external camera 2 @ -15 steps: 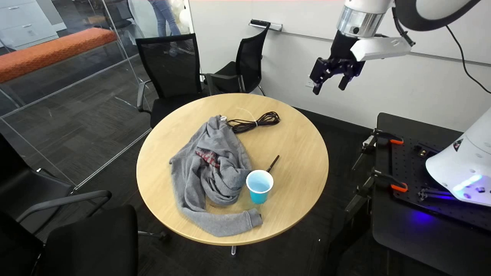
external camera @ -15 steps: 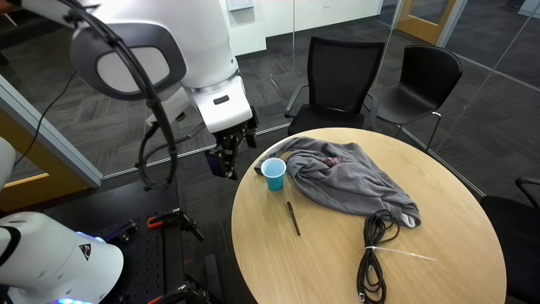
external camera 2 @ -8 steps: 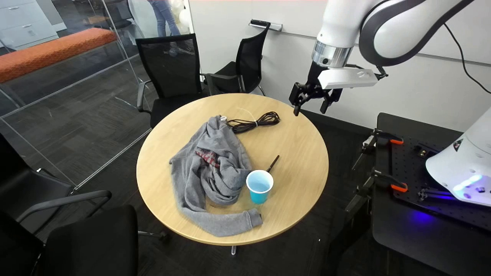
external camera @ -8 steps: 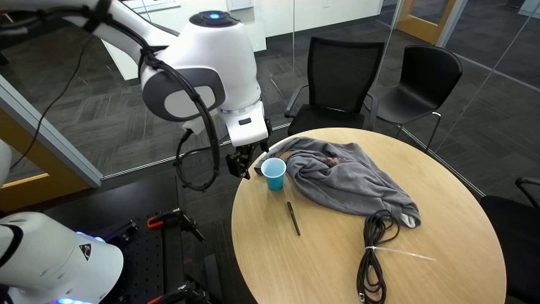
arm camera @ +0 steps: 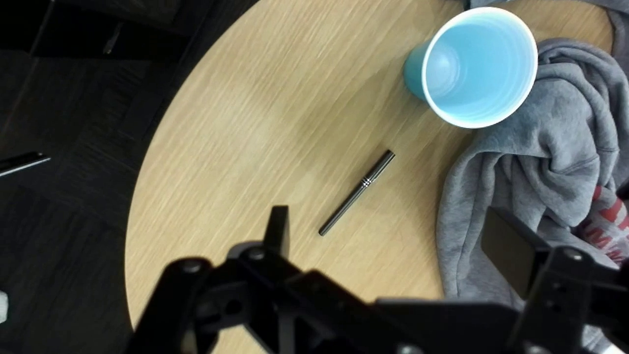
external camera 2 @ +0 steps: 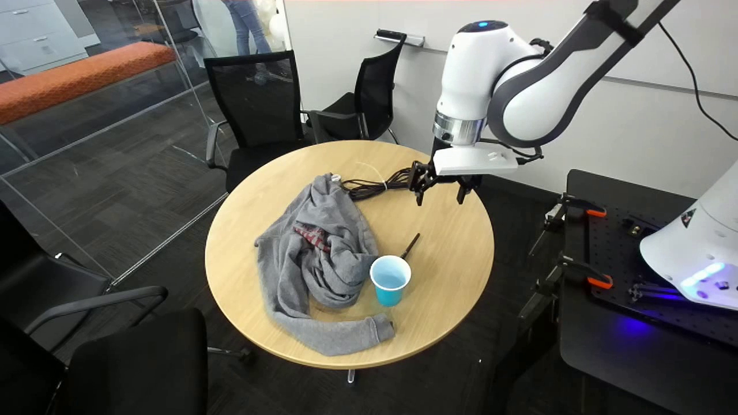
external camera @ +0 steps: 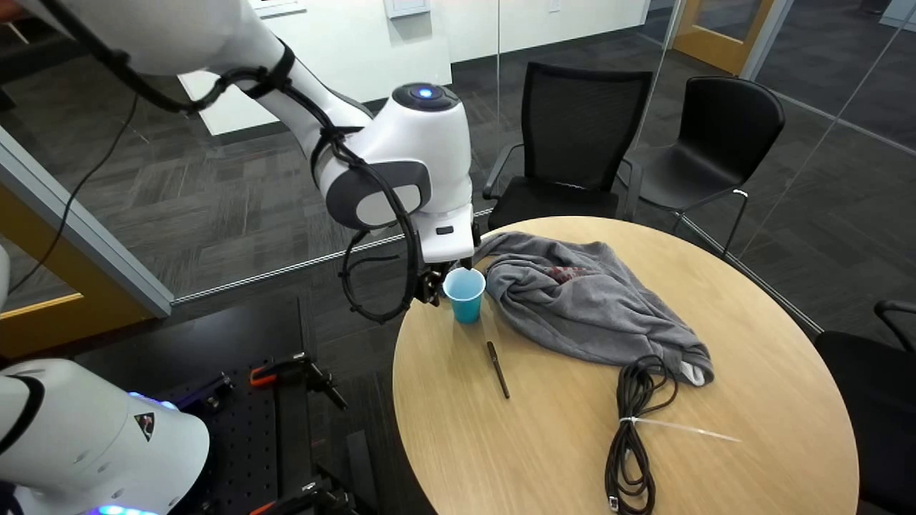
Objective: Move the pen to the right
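While the jaws stand wide, one table [external camera: 544, 450] bears one pen [arm camera: 357, 192], one cup [arm camera: 474, 69], one garment [external camera: 587, 304] and one cable [external camera: 625, 432].

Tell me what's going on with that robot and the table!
A robot arm has its open, empty jaws pointing down toward the round table. Its job is to move the pen to the right, but the pen lies on the table, not yet picked up. A blue cup stands upright near it, and a grey sweatshirt and a black cable lie there too.
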`<state>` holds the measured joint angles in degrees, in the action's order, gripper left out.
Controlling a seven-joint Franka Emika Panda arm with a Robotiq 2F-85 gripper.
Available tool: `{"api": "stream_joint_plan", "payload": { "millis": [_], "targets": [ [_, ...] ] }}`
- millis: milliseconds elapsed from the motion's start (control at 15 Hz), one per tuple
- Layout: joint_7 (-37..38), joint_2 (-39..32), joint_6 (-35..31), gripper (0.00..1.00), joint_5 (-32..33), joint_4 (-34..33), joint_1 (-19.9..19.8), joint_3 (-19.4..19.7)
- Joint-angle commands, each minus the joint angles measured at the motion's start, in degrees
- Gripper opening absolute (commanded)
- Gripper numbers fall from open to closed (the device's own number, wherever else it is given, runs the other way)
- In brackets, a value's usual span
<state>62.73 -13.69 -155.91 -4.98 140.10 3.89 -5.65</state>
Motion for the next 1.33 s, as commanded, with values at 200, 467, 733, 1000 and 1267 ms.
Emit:
{"api": "stream_joint_plan", "payload": {
  "millis": [200,467,733,1000,1267],
  "targets": [
    [7.98,-12.96,-6.09,1.00,-1.49,-5.47,6.55,6.45],
    [7.89,-18.27,-5.55,1.00,-4.59,-8.54,6.21,6.49],
    [6.49,-18.33,-5.09,1.00,-4.58,-8.06,6.68,7.00],
    [7.71,-17.96,-4.76,1.00,-4.64,-8.25,7.20,7.72],
    [9.29,-18.90,-6.60,1.00,-7.39,-8.99,6.89,8.09]
  ]
}}
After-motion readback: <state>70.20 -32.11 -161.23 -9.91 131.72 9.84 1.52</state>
